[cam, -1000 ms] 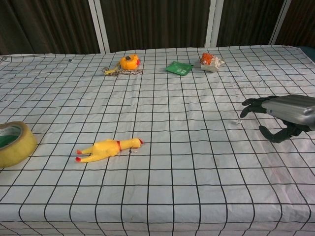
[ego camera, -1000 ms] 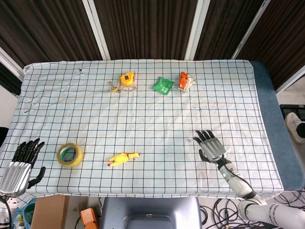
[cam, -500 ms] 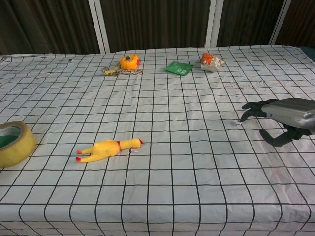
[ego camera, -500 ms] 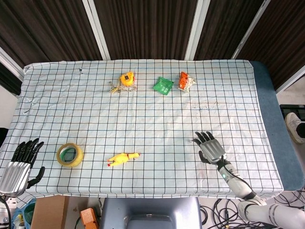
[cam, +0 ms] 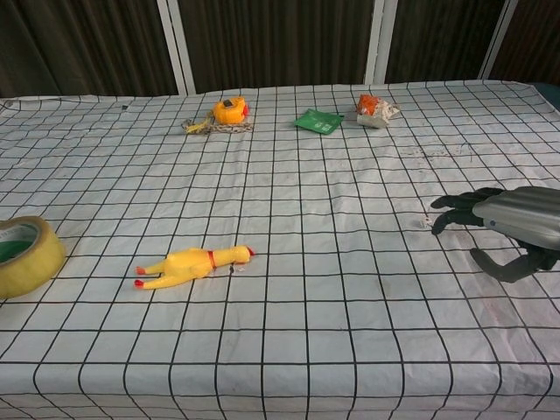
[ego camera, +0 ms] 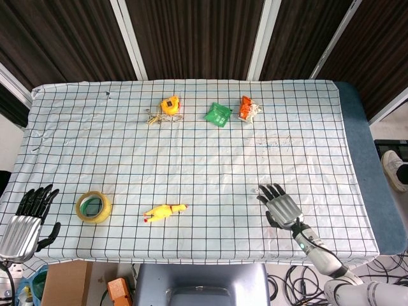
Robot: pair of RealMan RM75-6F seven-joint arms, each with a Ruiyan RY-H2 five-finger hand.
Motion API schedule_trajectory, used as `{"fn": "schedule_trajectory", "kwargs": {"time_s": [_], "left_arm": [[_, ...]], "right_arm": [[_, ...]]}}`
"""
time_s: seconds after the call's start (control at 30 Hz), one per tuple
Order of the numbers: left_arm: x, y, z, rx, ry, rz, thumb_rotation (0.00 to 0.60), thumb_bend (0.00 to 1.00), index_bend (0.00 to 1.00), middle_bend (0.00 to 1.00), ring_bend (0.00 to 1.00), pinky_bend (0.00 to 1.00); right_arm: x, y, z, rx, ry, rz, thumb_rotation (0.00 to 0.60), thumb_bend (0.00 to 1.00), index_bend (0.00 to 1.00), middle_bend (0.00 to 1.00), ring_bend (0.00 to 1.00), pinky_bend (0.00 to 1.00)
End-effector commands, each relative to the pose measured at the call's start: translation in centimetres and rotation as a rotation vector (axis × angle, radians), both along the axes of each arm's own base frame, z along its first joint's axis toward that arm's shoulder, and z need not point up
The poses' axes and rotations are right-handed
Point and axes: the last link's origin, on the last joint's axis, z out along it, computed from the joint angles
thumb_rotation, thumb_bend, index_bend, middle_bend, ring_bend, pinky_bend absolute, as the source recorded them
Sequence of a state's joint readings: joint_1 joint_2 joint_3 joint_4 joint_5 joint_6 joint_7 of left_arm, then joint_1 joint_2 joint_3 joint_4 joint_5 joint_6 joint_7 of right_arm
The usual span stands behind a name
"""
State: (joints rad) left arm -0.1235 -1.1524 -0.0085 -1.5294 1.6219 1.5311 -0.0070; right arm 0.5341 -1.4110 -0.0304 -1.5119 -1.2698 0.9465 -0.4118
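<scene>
My right hand (ego camera: 281, 205) hovers palm down over the near right part of the checked tablecloth, fingers spread, holding nothing; the chest view shows the same right hand (cam: 512, 219) at the right edge. My left hand (ego camera: 27, 220) hangs open off the table's near left corner, beside a roll of yellow tape (ego camera: 93, 206). A yellow rubber chicken (ego camera: 165, 211) lies on its side between the two hands, nearer the tape; in the chest view the chicken (cam: 192, 263) sits left of centre.
At the far side lie an orange tape measure (ego camera: 169, 106), a green packet (ego camera: 218, 114) and an orange-and-white snack pack (ego camera: 248, 108). A blue table edge (ego camera: 363, 159) runs along the right. A cardboard box (ego camera: 67, 282) stands below the near edge.
My right hand has drawn back a little toward the near edge of the table, still spread. The left hand and all objects stay put.
</scene>
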Motion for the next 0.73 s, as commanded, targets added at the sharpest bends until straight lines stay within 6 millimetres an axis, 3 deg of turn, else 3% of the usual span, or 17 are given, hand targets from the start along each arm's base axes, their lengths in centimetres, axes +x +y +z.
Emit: {"fn": "schedule_trajectory", "kwargs": {"time_s": [0.03,0.1,0.3,0.43,0.57,0.73], "left_arm": [[0.0,0.0,0.1,0.003,-0.002,0.001,0.600,0.43,0.00,0.00,0.00,0.00],[-0.1,-0.1,0.1,0.003,-0.002,0.003,0.600,0.43,0.00,0.00,0.00,0.00],[-0.1,-0.3,0.1,0.011,0.001,-0.001,0.600,0.43,0.00,0.00,0.00,0.00],[0.0,-0.3,-0.1,0.005,0.009,-0.002,0.600,0.43,0.00,0.00,0.00,0.00],[-0.1,-0.2,-0.3,-0.003,0.015,0.003,0.600,0.43,0.00,0.00,0.00,0.00],[0.0,-0.4,-0.1,0.010,0.012,-0.002,0.600,0.43,0.00,0.00,0.00,0.00]], "right_arm": [[0.1,1.9,2.2,-0.050,-0.017,0.040,0.506,0.64,0.18,0.00,0.00,0.00],[0.2,3.2,3.9,-0.095,-0.045,0.059,0.506,0.64,0.14,0.00,0.00,0.00],[-2.0,9.8,10.6,-0.312,-0.074,0.040,0.505,0.64,0.01,0.00,0.00,0.00],[-3.3,14.0,13.8,-0.495,-0.124,0.042,0.503,0.64,0.00,0.00,0.00,0.00],[-3.8,13.8,15.0,-0.558,-0.158,0.044,0.502,0.64,0.00,0.00,0.00,0.00],[-4.2,13.2,14.6,-0.528,-0.141,0.022,0.503,0.64,0.00,0.00,0.00,0.00]]}}
